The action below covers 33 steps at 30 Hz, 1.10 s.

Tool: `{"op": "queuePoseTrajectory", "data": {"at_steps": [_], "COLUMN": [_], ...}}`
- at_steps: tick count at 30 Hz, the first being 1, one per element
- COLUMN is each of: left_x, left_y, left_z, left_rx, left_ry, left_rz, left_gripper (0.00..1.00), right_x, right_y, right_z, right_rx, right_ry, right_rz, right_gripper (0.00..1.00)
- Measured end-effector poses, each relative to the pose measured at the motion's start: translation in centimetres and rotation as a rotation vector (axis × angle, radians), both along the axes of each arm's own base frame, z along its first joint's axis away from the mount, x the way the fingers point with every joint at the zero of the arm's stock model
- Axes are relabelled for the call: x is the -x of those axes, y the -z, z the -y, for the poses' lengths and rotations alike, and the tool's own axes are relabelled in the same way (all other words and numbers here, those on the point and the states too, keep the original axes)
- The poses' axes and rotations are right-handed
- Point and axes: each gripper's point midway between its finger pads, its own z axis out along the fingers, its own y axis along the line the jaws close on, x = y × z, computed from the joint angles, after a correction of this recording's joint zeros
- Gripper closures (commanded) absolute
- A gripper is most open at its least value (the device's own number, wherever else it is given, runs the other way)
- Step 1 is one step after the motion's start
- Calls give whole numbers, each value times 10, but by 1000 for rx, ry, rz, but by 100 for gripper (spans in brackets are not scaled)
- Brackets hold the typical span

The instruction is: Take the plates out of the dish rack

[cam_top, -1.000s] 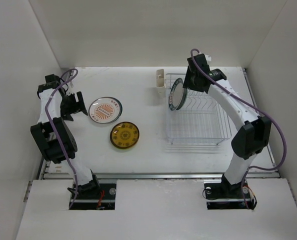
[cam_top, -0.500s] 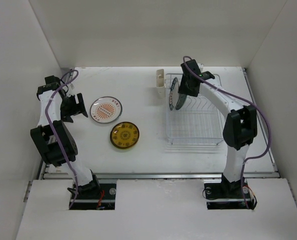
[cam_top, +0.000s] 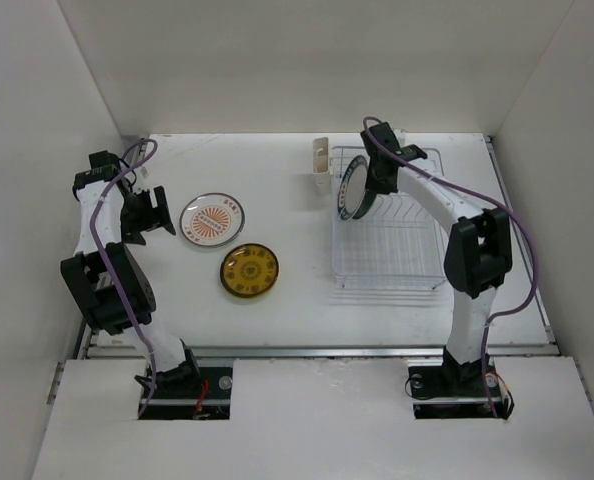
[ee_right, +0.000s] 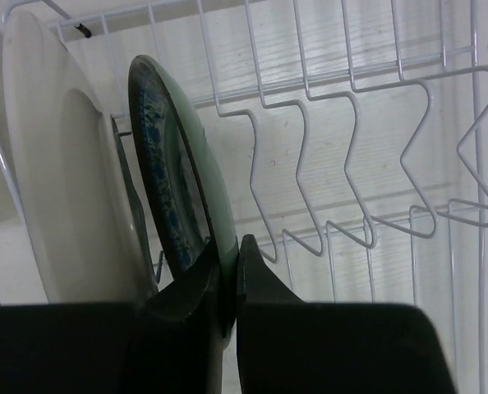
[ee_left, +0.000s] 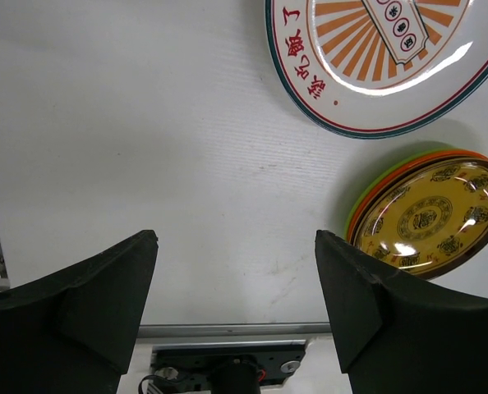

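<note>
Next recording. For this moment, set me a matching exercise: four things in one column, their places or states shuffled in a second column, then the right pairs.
Column one
1. white plate with orange centre
2. brown-yellow plate
3. teal-green plate
4. left hand

Column two
A. lying on top of an orange plate
B. upright in the dish rack, rim pinched by the right hand
C. open, holding nothing
D. lying flat by itself on the table

Pairs: 1-D, 2-A, 3-B, 4-C

Left gripper (ee_left: 236, 240) facing down, jaws spread wide, right gripper (ee_right: 227, 263) jaws pinched nearly together
</note>
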Motion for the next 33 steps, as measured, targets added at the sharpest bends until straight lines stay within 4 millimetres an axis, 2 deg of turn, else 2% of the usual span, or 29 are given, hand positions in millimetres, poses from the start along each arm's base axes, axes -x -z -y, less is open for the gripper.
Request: {"op": "queuePoseTrajectory", "data": {"at_steps": [5, 8, 10, 16, 20, 23, 25, 27, 28, 29, 30, 33], "left_x": [1, 2, 2, 6, 8, 10, 10, 11, 11, 12, 12, 15], "left_y": [-2, -6, -10, -22, -27, -30, -33, -36, -38, -39, -41, -42], "left_z": [0, 1, 1, 5, 7, 7, 8, 7, 7, 7, 7, 6], "left_rx": [-1, -4, -6, -2, -4, -5, -7, -14, -18, -21, -24, -31], "left_ry": [0, 1, 2, 8, 9, 10, 10, 10, 9, 9, 9, 8], "left_rz": [1, 12, 24, 55, 63, 71, 79, 88, 93, 98, 101, 97], "left_gripper": [25, 25, 25, 25, 24, 24, 24, 24, 24, 24, 24, 24], "right_x": [-1, 2, 5, 23, 54, 74, 83, 94, 101, 112, 116, 131], "right_y": [-5, -22, -44, -139, -177, -197, -214, -228, -233, -236, -235, -217], "right_z": [6, 13, 21, 65, 100, 106, 87, 49, 26, -13, -30, -114], "right_rx": [36, 55, 70, 184, 287, 300, 252, 144, 82, -28, -74, -265], "right_ry": [10, 36, 61, 200, 292, 294, 226, 98, 13, -129, -190, -482], "right_rz": [17, 52, 83, 248, 293, 320, 366, 433, 458, 477, 475, 431], "right_gripper": [100, 100, 100, 100, 100, 100, 100, 100, 100, 100, 100, 100]}}
